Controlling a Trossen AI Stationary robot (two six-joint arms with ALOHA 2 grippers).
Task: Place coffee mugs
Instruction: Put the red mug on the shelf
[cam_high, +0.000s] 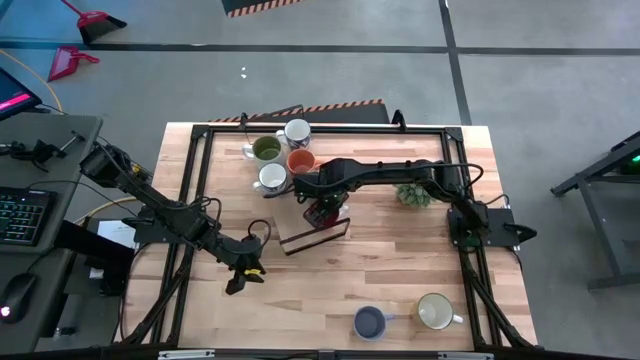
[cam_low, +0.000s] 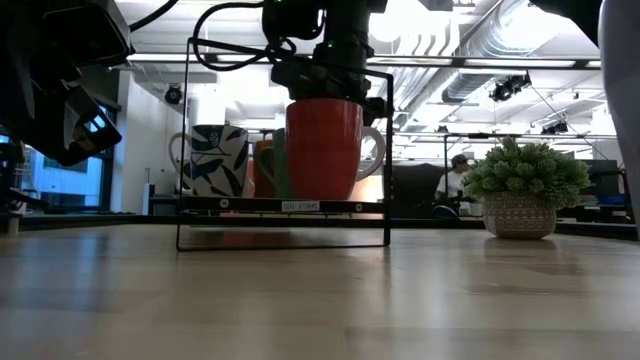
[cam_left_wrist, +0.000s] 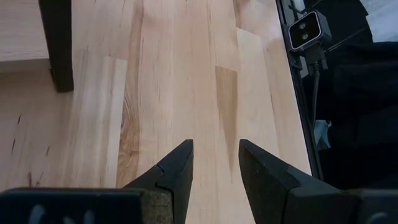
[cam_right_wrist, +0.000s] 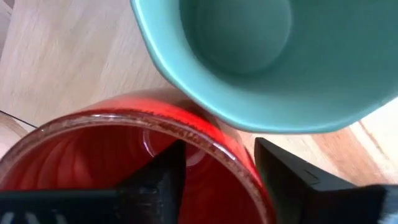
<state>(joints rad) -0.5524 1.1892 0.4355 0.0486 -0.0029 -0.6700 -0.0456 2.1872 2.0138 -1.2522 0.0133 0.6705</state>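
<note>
A red mug (cam_low: 323, 150) stands upright on the shelf of a black wire rack (cam_low: 283, 206) at mid-table. A teal mug (cam_right_wrist: 267, 56) sits right beside it. My right gripper (cam_right_wrist: 219, 152) points down over the red mug and is open. One finger is inside the mug and the other outside its rim (cam_right_wrist: 214, 140), with a gap showing on each side. My left gripper (cam_left_wrist: 216, 155) hovers open over bare wood at the near left (cam_high: 243, 280).
White (cam_high: 297, 131), olive green (cam_high: 266, 150), orange (cam_high: 301, 160) and white (cam_high: 272, 177) mugs cluster at the far middle. A blue mug (cam_high: 369, 322) and a cream mug (cam_high: 434, 311) stand near the front edge. A potted plant (cam_high: 412, 195) sits right of the rack.
</note>
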